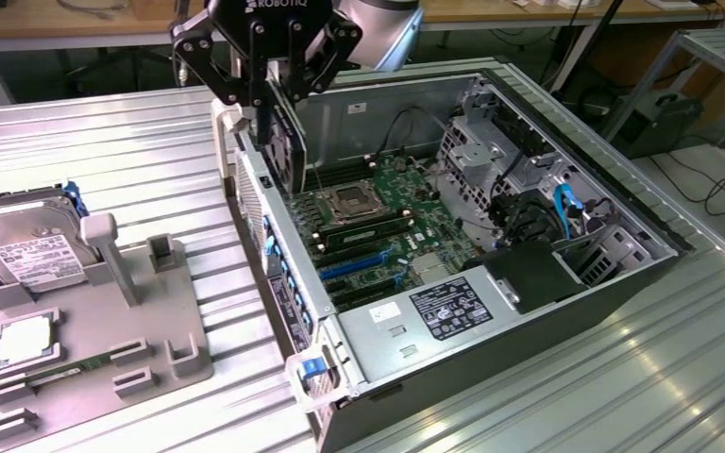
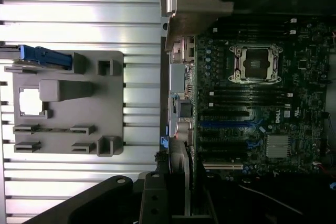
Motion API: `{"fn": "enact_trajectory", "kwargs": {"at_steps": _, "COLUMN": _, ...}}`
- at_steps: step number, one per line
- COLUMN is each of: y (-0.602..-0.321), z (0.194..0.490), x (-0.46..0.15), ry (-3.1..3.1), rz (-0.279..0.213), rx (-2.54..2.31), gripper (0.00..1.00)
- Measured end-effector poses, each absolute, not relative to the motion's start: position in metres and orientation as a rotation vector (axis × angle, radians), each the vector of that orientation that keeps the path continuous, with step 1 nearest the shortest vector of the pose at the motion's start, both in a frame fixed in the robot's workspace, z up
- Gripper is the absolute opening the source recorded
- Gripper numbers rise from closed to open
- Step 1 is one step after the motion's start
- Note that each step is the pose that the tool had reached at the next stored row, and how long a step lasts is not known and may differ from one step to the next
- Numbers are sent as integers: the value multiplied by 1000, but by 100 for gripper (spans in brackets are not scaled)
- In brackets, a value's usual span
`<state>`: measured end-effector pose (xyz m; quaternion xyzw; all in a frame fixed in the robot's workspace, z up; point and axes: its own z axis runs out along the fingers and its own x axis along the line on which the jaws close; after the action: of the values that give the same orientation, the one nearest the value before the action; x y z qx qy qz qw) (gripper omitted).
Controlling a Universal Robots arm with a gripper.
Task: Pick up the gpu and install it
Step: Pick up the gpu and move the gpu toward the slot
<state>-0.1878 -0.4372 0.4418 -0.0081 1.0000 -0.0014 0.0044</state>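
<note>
Hanging edge-down in the gripper (image 1: 277,94), the gpu (image 1: 290,151) is off the table, over the rear wall of the open computer case (image 1: 615,217) and above the motherboard (image 1: 388,222) near the CPU socket (image 1: 347,198). The jaws are drawn in narrowly on the thin card's two faces and clamp its upper part.

By my reading the pick is done and the install is in hand: the card is in the air and not in any slot. Seating it calls for lining its lower edge up with one of the expansion slots (image 1: 360,269), which lie further along the board towards the power supply (image 1: 457,311). It also calls for bringing the bracket end against the case's rear wall. A tilt or a sideways offset could land the edge on the board beside the slot.

The exterior view gives the height: the card appears to hang clear of the board. It also shows the hard drive (image 1: 23,247) at the grey fixture (image 1: 148,330) on the exterior view's left, well apart from the card.

The wrist view looks down along the card, so it reads as a thin strip beside the rear port block (image 2: 181,85). That view lays the black and blue slots out in plan, so sideways alignment can be judged there, though height cannot
</note>
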Motion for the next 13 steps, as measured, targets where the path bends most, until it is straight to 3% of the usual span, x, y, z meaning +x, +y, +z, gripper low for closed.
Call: {"fn": "enact_trajectory", "kwargs": {"at_steps": 13, "y": -437, "z": 442, "x": -176, "ry": 3133, "rz": -4, "rx": -25, "gripper": 28}}
